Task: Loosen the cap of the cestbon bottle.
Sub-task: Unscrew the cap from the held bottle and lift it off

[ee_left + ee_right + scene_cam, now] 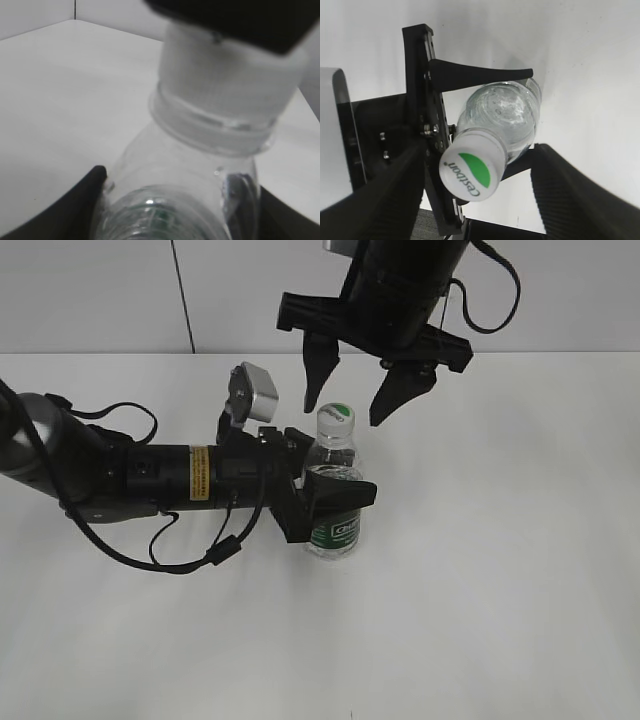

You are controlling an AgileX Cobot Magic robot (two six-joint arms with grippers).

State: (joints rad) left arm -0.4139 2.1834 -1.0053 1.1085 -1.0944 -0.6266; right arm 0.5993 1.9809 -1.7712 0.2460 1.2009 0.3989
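The bottle [335, 490] stands upright on the white surface [500, 570], near its middle. The cap [336, 419] is seated on the neck, its green half-disc and lettering facing up.

Left gripper [335, 502]: reaches in horizontally from the left. Its fingers [340, 495] are closed on the bottle body, one on each side, just above the green label [340, 532]. In the exterior view the near finger covers part of the body, and the far finger is mostly hidden behind the bottle. In the left wrist view only the finger edges [60, 210] appear at the lower corners, and the bottle shoulder and cap are blurred.

Right gripper [350, 400]: hangs above the bottle, pointing down. Its fingers [318, 370] are spread wide, one on each side of the cap, not touching it. The arm body is cut off at the top edge of the exterior view.

In the right wrist view the right fingers [375, 195] appear as dark, out-of-focus shapes at the lower left and lower right, with the cap [472, 170] between them. The lower part of the bottle is hidden beneath its own shoulder in that view.
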